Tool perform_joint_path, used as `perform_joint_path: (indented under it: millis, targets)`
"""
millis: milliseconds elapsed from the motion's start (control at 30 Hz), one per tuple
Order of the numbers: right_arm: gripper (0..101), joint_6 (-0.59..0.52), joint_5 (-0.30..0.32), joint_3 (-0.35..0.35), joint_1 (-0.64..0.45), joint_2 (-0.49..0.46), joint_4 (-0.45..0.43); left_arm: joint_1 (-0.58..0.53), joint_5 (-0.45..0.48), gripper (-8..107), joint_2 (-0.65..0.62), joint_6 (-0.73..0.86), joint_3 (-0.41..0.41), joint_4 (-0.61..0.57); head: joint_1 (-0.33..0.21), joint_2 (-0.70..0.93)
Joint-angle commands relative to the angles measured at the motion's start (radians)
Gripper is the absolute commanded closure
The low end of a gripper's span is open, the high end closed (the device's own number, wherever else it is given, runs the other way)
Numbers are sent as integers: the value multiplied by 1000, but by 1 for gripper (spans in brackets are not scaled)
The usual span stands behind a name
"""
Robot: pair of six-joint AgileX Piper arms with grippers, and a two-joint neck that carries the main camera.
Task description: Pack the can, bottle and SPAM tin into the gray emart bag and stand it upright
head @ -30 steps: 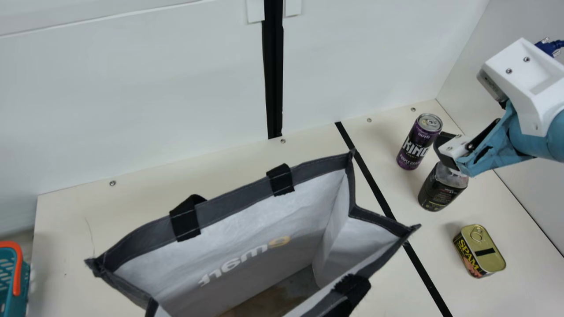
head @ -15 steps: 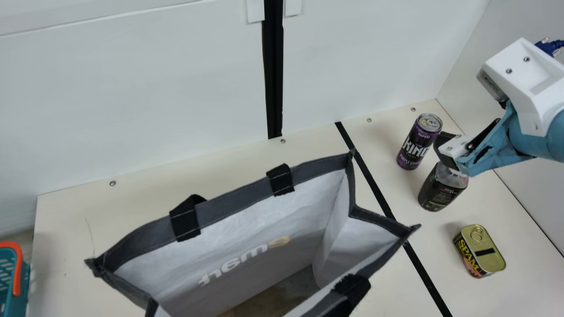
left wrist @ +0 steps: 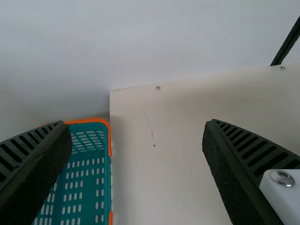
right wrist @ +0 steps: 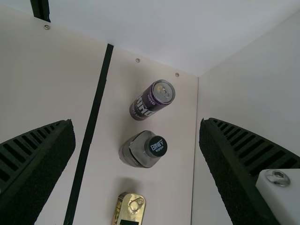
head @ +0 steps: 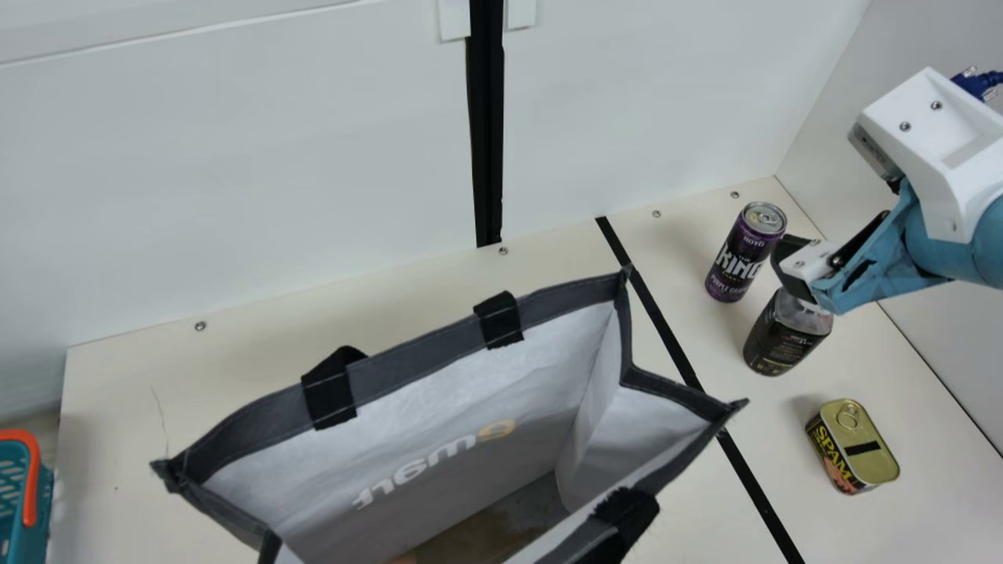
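At the far left of the left wrist view, a basket (left wrist: 109, 140) is seen beyond the left gripper (left wrist: 135, 123), whose fingers are spread wide with nothing held between them. Next, in the main view, the gray bag (head: 423, 356) is stood upright on the table (head: 392, 305), its mouth open. To its right, the can (head: 743, 254) is stood toward the back wall, with the bottle (head: 786, 337) upright just in front of it and the SPAM tin (head: 862, 446) nearer still. In the right wrist view, the right gripper (right wrist: 137, 123) is opened wide and empty, the can and bottle framed beyond its fingers.

The packing step appears to be in hand, with none of the three yet lifted. The bottle is probably to be taken first: the fingers need to be lowered around it and closed. Care is called for, as the can could be knocked.
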Motion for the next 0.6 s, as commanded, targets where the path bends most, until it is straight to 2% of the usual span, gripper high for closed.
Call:
perform_joint_path:
  millis: [0,567]
  targets:
    - [6,0,0,0,0,0,0,-24,0,9,19,0,-28,11,-23,-2]
    - [6,0,0,0,0,0,0,-159,10,9,186,35,-274,38,-23,-2]
